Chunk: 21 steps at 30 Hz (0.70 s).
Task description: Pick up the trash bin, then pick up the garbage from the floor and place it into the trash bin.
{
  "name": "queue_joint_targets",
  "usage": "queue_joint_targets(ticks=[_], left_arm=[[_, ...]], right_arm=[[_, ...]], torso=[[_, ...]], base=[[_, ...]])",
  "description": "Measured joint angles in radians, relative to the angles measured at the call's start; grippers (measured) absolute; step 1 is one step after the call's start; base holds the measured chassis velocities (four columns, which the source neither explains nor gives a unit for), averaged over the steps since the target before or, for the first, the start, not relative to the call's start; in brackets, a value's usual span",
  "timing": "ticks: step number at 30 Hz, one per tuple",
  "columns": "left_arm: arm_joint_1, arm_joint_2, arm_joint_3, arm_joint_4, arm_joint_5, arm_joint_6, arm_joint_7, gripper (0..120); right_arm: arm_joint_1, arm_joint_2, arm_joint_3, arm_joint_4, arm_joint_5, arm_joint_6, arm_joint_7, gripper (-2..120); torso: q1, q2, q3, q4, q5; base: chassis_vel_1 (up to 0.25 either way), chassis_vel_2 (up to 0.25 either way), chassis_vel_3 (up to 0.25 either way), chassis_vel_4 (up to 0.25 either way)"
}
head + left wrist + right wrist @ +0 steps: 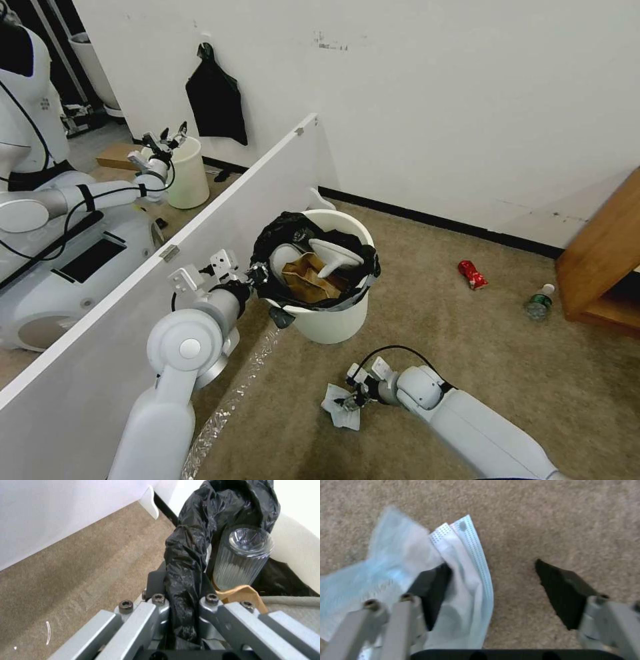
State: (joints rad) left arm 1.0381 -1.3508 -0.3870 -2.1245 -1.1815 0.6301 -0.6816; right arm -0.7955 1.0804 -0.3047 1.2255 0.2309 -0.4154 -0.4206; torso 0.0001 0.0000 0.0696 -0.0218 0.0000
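Bin [331,320] held off carpet, left hand [257,273] clamped on its bag-lined rim. Right hand [351,400] spread apart over face mask on floor; risk: fingers straddle one fold, so mask could slip.

The trash bin [331,319] stands at the centre of the head view, against the end of a partition board [200,247] that runs from lower left toward upper centre. A paper bag [309,277] and a slipper [335,255] lie inside it. The left gripper [257,273] meets its rim on the left side. Below the bin, lower centre, the right gripper [351,400] sits over a face mask on the carpet [427,313]. At mid right lie a snack packet [472,274] and, further right, a bottle [539,302], beside a wooden cabinet [603,257].
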Motion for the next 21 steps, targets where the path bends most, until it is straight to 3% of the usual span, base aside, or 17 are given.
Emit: queue_joint_targets(ticks=[16,21], left_arm=[[-0.004,-0.005,0.003,0.004,0.001,0.0,-0.002,4],[-0.004,-0.005,0.002,0.004,0.001,0.0,-0.003,4]], right_arm=[[0.018,0.0,0.018,-0.011,0.001,0.003,-0.005,0],[0.018,-0.019,0.034,0.025,0.001,-0.006,-0.005,0]], torso=[[0.0,0.0,0.0,0.0002,0.0002],[0.0,0.0,0.0,0.0001,0.0001]], base=[[0.0,0.0,0.0,0.0],[0.0,0.0,0.0,0.0]])
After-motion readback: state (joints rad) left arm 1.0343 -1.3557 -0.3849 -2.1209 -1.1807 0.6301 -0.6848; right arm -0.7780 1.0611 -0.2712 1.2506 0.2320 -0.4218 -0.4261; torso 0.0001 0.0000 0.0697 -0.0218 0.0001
